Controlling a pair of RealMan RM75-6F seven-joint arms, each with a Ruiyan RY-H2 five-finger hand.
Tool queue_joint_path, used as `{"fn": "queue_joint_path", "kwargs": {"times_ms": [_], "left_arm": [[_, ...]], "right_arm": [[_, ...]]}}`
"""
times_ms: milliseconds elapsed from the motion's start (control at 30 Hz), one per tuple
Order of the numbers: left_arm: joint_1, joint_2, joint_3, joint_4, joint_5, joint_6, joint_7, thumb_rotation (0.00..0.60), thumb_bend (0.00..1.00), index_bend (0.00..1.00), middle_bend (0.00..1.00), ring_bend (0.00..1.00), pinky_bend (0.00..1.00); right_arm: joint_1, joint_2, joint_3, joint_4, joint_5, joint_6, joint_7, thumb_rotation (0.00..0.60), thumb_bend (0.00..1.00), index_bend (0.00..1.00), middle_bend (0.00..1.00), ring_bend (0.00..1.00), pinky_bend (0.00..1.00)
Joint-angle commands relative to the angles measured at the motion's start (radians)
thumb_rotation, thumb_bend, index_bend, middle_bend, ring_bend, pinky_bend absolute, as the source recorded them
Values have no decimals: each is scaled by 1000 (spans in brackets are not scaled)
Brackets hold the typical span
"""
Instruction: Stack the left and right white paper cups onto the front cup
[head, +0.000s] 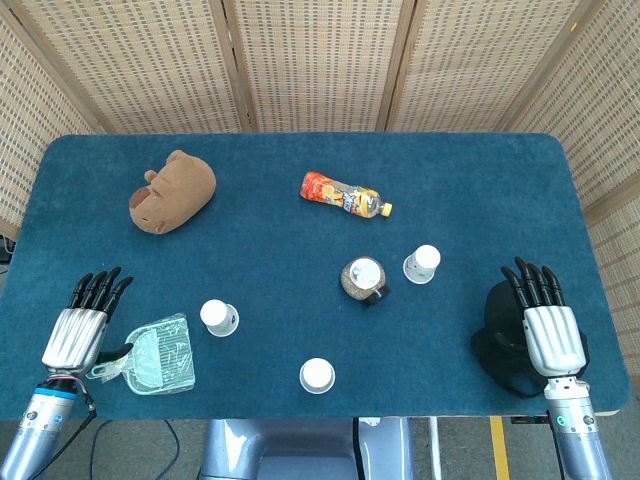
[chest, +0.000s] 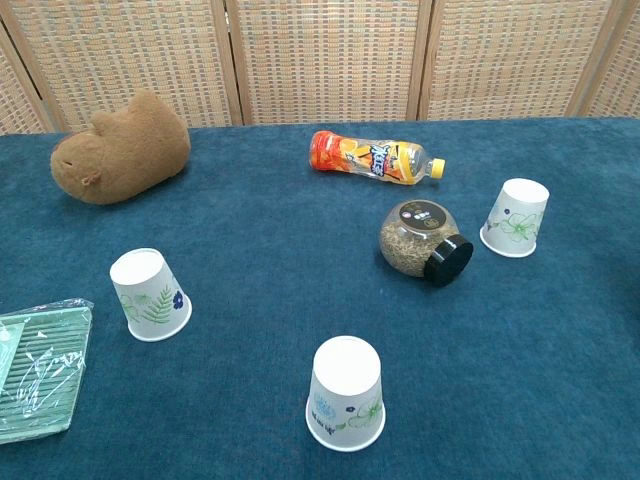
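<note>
Three white paper cups stand upside down on the blue table. The left cup (head: 218, 318) (chest: 150, 295) has a leaf print, the right cup (head: 423, 264) (chest: 517, 218) stands beside a jar, and the front cup (head: 317, 376) (chest: 346, 393) sits near the table's front edge. My left hand (head: 80, 323) hovers at the front left corner, fingers stretched out and apart, holding nothing. At the front right, my right hand (head: 545, 322) is flat and open over a black object. Neither hand shows in the chest view.
A green dustpan in plastic wrap (head: 155, 354) (chest: 35, 370) lies by my left hand. A tipped seed jar (head: 363, 279) (chest: 420, 243), an orange drink bottle (head: 345, 195) (chest: 375, 158), a brown plush toy (head: 172, 192) (chest: 122, 148) and a black object (head: 502, 338) also sit on the table.
</note>
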Motion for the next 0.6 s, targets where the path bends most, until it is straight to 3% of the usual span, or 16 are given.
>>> {"fn": "queue_joint_path", "kwargs": {"times_ms": [33,233,600], "left_arm": [[-29,10,-16,-13,-11,-36,3,600,56,193,0,0,0],[-82,22,-42,-44,-36,-103,35,600,64,288,0,0,0],[-206,1,-81,-117,-151,-276,167,600,127,292,0,0,0]], "right_arm": [[2,-2,-1,2,2,-5,1,600,81,120,0,0,0],[4,-3,0,3,4,-8,2,600,80,122,0,0,0],[6,2,3,3,9,-14,24,600,80,122,0,0,0]]}}
